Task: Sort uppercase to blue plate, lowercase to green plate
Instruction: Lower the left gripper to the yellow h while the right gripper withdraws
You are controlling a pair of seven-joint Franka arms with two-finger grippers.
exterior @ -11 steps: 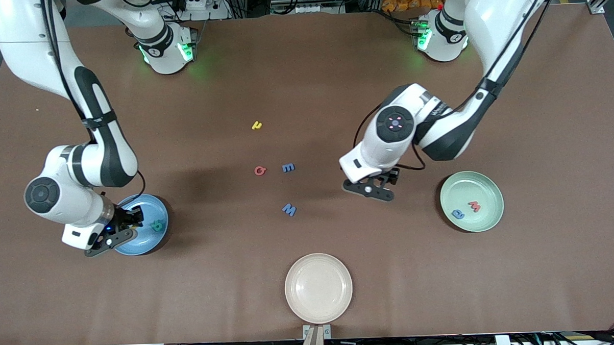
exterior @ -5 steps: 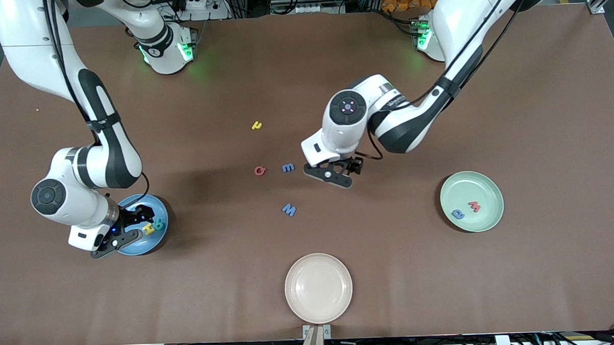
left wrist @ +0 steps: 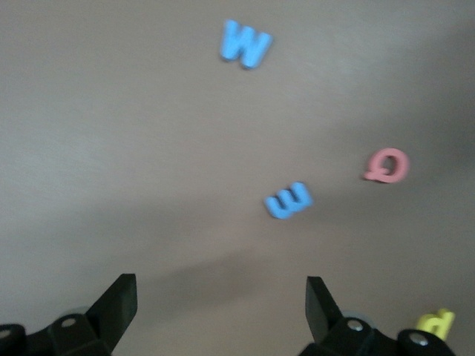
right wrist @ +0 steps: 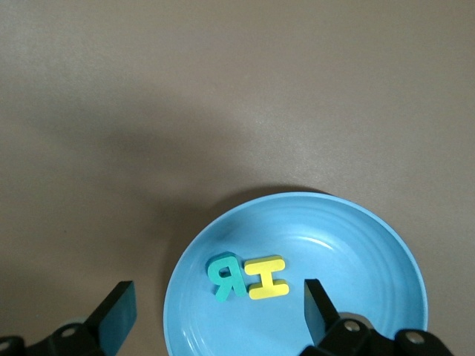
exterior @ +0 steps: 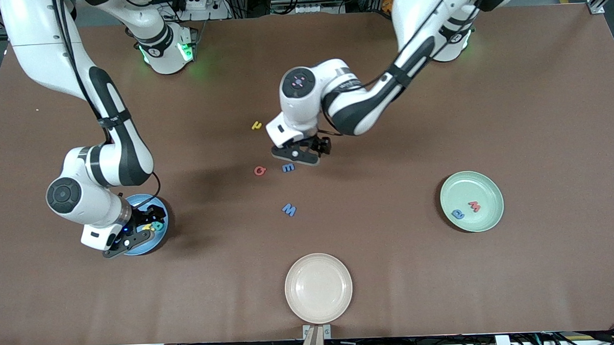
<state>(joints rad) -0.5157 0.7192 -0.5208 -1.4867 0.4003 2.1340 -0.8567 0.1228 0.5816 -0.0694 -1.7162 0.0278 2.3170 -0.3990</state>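
Plain medium-blue round plastic plate (right wrist: pixel 371 245), teal foam R (right wrist: pixel 226 275), yellow foam H (right wrist: pixel 267 277), pale mint-green round plate (exterior: pixel 484 189), red foam Q (exterior: pixel 260 170), cream-white plate (exterior: pixel 319 310), brown table (exterior: pixel 539 108)

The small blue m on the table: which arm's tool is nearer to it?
Left. The left tool hangs open near the small blue m. The right tool is open over the blue plate at the right arm's end of the table.
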